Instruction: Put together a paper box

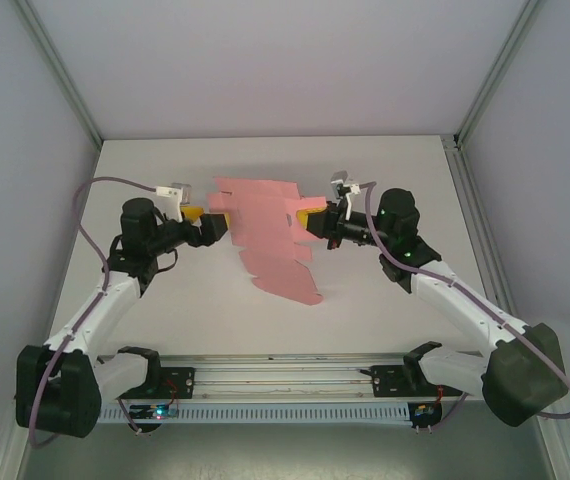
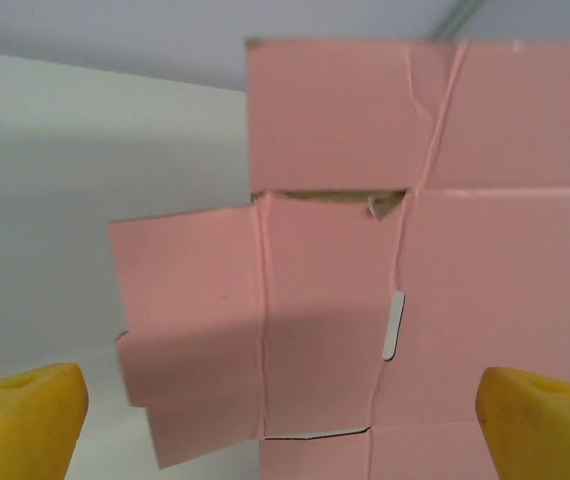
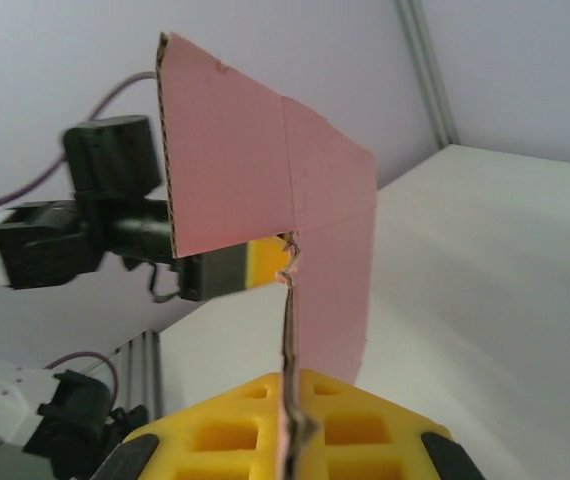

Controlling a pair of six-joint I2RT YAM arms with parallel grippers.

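– Status, left to right?
– Jaws of left gripper (image 1: 212,218) spread wide, gripping nothing. Yellow fingers (image 2: 25,420) flanking left flaps of paper box (image 2: 485,280). Contact: cannot tell.
– Location of paper box?
– Mid-table, between both arms. Flat pink die-cut sheet, unfolded, with flaps, creases and one slot visible. Lifted at right edge and tilted over table (image 1: 395,300). Left edge just beside left gripper, long end reaching toward near side. Cannot tell if that end touches table.
– Right side?
– Clamped. Pads (image 3: 385,420) of right gripper (image 1: 317,225) closed tight on right edge of sheet. Card standing upright between them in right wrist view, ragged tear at crease above pads.
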